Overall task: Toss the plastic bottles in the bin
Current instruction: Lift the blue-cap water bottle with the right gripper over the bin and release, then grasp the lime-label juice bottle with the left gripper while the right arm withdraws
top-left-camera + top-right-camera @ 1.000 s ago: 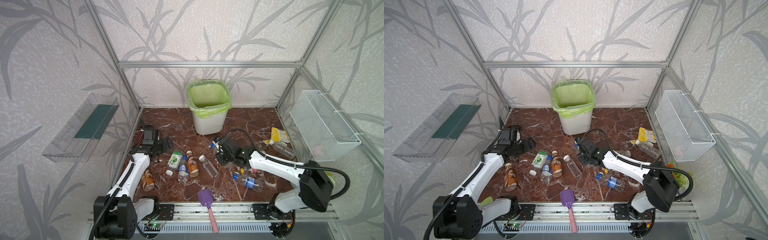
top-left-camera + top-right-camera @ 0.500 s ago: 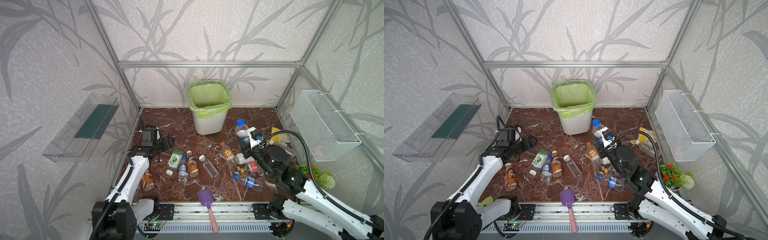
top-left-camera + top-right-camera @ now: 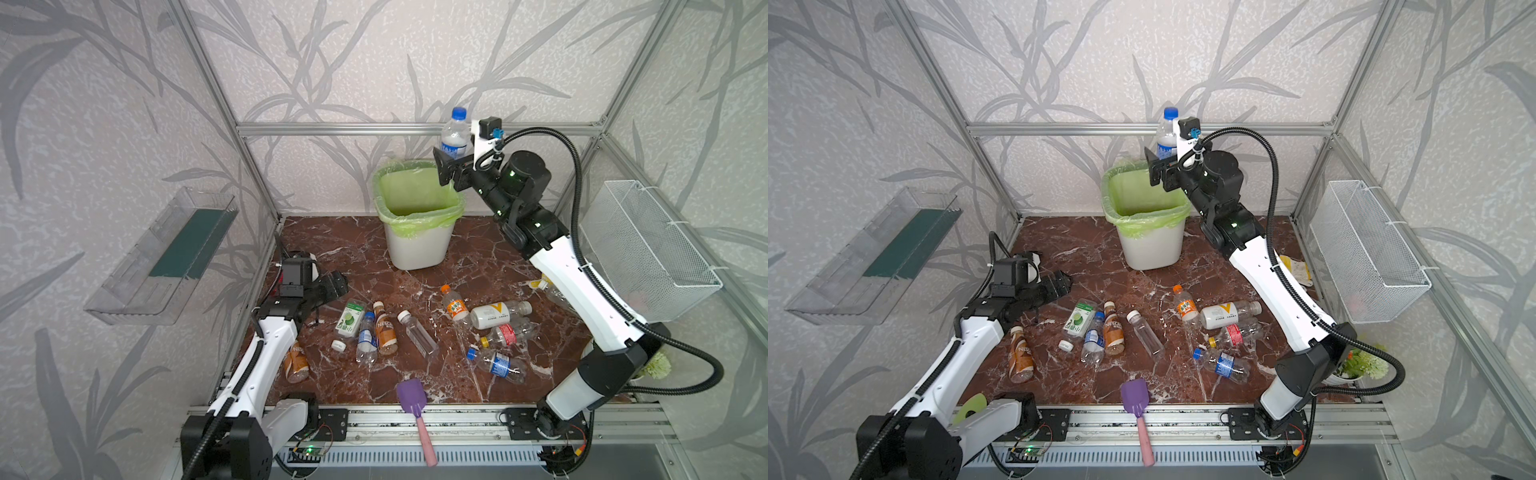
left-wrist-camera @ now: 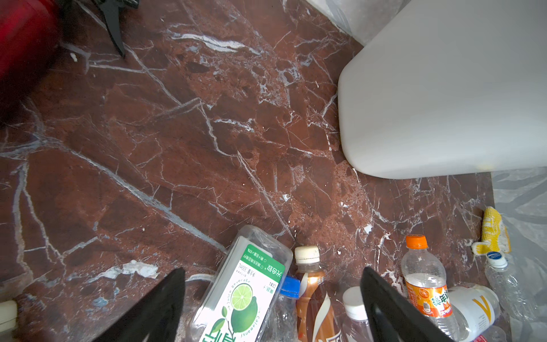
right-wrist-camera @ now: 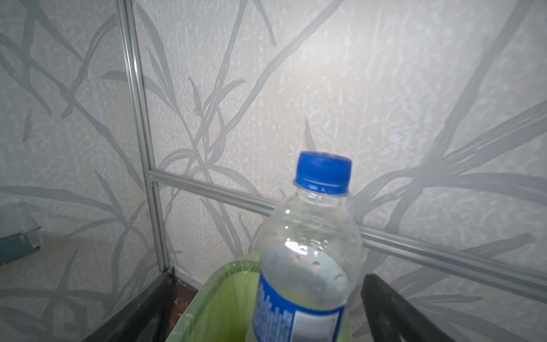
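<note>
A clear blue-capped plastic bottle (image 3: 455,133) (image 5: 310,260) is upright over the right rim of the white, green-lined bin (image 3: 417,245) (image 5: 225,275). My right gripper (image 3: 451,166) (image 5: 268,278) is open around it, with a gap showing on each side of the bottle in the right wrist view. Several more plastic bottles lie on the marble floor, among them a lime-label one (image 3: 350,319) (image 4: 245,293), a brown coffee one (image 3: 384,328) and an orange-capped one (image 3: 455,305). My left gripper (image 3: 332,286) (image 4: 273,270) hangs open and empty low over the lime-label bottle.
A red spray bottle (image 4: 23,38) lies near the left gripper. A purple spatula (image 3: 412,401) rests at the front edge. A wire basket (image 3: 648,249) hangs on the right wall, a clear tray (image 3: 166,257) on the left. A yellow pouch (image 3: 1296,270) lies behind the right arm.
The right arm carried the blue-capped bottle from the floor up to the bin's rim, and its jaws have spread apart. The left arm has barely moved.
</note>
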{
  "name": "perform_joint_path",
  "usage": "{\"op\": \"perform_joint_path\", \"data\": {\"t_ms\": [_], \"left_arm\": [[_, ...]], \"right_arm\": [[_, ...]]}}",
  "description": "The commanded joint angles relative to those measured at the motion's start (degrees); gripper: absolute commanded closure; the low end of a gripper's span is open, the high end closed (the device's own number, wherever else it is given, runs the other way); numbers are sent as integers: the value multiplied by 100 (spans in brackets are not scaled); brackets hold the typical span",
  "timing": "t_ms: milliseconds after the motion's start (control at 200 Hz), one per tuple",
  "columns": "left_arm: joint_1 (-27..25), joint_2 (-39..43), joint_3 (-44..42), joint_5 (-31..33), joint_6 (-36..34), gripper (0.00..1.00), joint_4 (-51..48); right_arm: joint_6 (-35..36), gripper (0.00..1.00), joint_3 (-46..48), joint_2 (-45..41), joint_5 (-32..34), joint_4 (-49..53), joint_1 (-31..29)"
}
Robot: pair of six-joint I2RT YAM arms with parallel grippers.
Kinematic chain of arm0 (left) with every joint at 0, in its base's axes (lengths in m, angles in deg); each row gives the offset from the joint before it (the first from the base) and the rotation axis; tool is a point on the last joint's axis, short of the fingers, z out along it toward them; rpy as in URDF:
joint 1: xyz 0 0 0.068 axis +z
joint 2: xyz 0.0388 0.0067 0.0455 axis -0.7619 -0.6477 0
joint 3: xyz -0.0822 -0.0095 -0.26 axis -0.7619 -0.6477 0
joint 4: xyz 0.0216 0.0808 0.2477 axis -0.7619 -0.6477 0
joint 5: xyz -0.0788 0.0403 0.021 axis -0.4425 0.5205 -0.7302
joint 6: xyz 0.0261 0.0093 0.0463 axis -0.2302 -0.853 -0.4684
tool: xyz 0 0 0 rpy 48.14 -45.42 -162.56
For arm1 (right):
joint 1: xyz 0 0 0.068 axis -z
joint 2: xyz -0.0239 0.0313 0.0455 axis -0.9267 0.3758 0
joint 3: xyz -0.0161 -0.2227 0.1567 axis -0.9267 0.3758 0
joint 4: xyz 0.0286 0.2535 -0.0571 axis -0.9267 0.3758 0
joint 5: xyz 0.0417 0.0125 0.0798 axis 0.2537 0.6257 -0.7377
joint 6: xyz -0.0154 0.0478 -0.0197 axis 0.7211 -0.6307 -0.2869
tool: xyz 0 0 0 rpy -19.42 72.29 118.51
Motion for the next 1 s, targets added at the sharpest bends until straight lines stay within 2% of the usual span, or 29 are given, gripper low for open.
{"op": "perform_joint_path", "data": {"t_ms": [0,350,490,600,760,995], "left_arm": [[-16,32,-115,17,19,8,-15],[-66,-209,-95,0,23,8,-157],[-295,-229,-178,298,99,8,-528],[-376,-268,-413,213,329,8,-593],[-900,-381,-476,711,465,8,-914],[-1401,-640,-652,1035,651,8,-900]], "right_arm": [[-448,1,420,-407,-641,768,289],[-561,1,3206,-2497,-43,518,631],[-833,1,4452,-2875,-27,557,793],[-1091,0,5161,-3012,-162,490,883],[-1158,0,5563,-2990,-375,328,892],[-1030,0,5688,-2800,-478,144,908]]}}
